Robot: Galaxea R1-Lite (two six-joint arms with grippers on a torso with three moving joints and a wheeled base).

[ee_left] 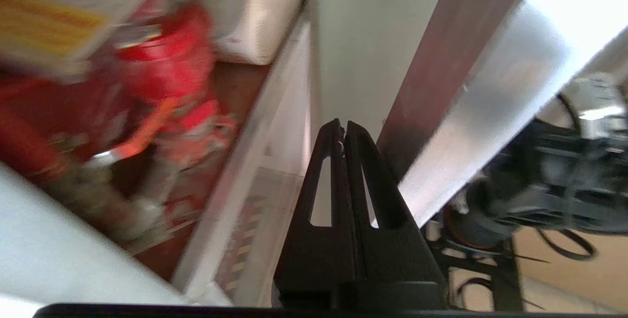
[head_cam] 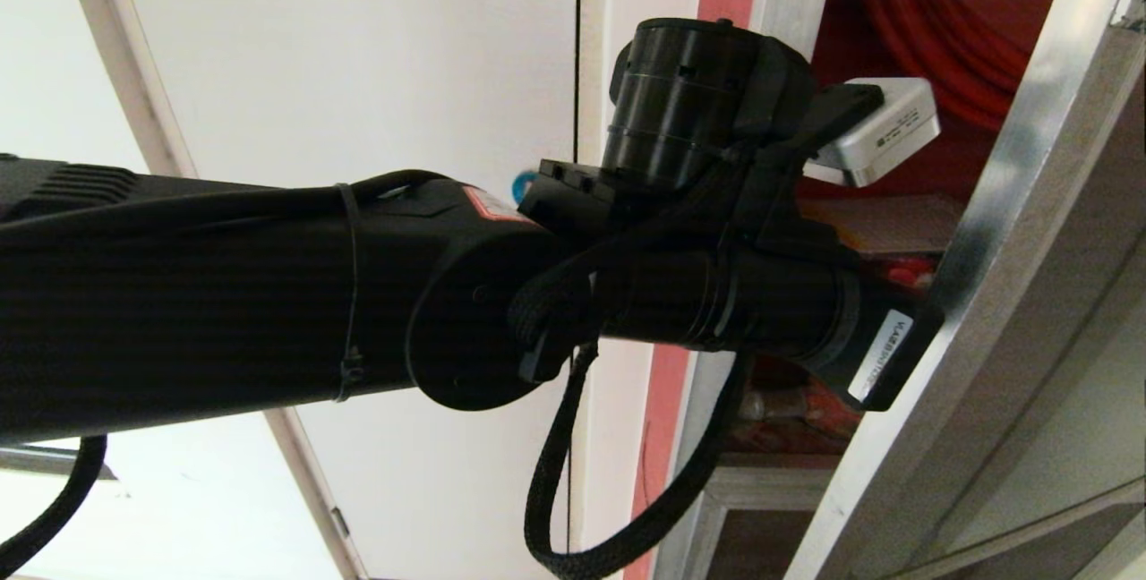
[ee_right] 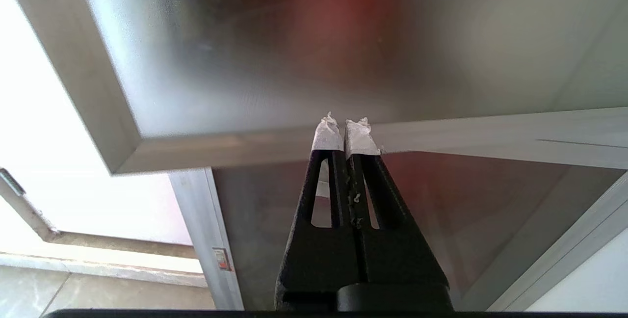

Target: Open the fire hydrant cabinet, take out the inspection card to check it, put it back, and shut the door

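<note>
**Left arm at the open cabinet, card not yet in the gripper**

The cabinet (head_cam: 904,43) is open. The door (head_cam: 1012,231) stands swung out, its silver frame edge close beside the left arm (head_cam: 269,294). The left gripper (ee_left: 342,129) has its two fingers pressed together with nothing between them. It points at the gap between the cabinet frame and the door edge. The card (ee_left: 44,28), with its yellow band, sits inside the cabinet, up by the red valve (ee_left: 167,67), well apart from the fingertips.

I think the step in hand is swinging the door open wider. To do it well, the gripper should stay closed and push the door's inner edge outward. Later, it should pinch a free edge of the card, not the middle.

Room is tight. The door frame is on one side of the arm and the cabinet frame on the other. The valve and hose (head_cam: 940,25) crowd the inside. The arm should press on the door's edge and swing it outward.

The right gripper (ee_right: 347,129) is closed and empty, with white tape on its tips, near a glass panel (ee_right: 319,53).
</note>
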